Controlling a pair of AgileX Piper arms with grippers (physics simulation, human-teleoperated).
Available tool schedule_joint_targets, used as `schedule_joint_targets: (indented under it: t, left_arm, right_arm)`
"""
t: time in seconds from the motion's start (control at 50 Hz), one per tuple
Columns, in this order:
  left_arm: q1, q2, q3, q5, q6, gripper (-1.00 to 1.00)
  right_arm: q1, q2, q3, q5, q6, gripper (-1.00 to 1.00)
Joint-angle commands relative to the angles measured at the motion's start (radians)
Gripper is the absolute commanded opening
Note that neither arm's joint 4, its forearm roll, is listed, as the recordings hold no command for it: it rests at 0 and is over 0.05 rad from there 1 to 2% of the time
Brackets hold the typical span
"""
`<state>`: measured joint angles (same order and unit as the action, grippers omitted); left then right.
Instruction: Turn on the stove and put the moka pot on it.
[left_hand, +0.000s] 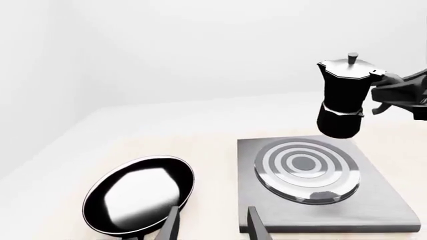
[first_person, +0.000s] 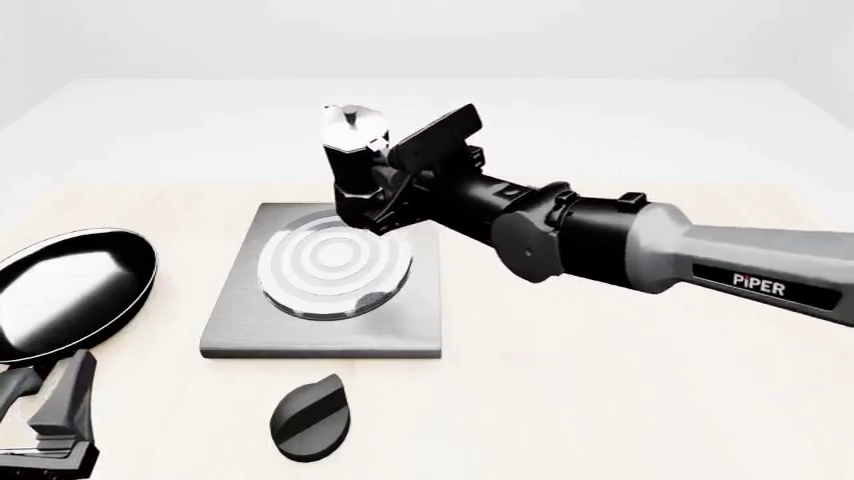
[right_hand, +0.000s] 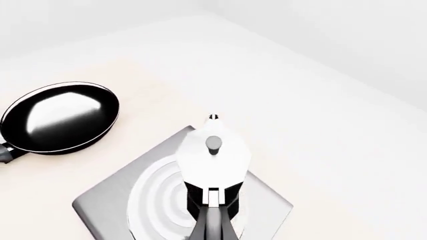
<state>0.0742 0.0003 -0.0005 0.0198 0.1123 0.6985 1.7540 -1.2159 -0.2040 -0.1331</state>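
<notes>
Moka pot (first_person: 355, 170) held upright in the air above the stove (first_person: 327, 285), over its ring burner's far edge, right pincer (first_person: 400, 185) clamped on its handle, left pincer (first_person: 47, 425) resting apart near the frying pan (first_person: 67, 295), black knob (first_person: 314, 417) on the worktop (first_person: 601, 380) just in front of the stove.

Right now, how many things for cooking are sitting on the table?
2: the frying pan at the table's left edge, and the stove in the middle with its knob in front. The moka pot is held in the air.

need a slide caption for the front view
Right tool holds black-and-silver faceted moka pot above grey square stove slab's ring burner.
</notes>
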Motion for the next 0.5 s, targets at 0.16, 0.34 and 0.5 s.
schedule_joint_targets:
  t: [0.16,0.34,0.5]
  left_arm:
    - [0.002,0.000,0.000,0.011,-0.005,1.00]
    - [-0.001,0.000,0.000,0.011,-0.001,1.00]
    - [-0.001,0.000,0.000,0.014,0.002,1.00]
  right_arm:
    - [0.064,0.107,-0.123,-0.006,0.047,-1.00]
    - [0.074,0.143,-0.127,-0.028,0.062,-1.00]
    - [0.067,0.192,-0.147,-0.041,0.073,-1.00]
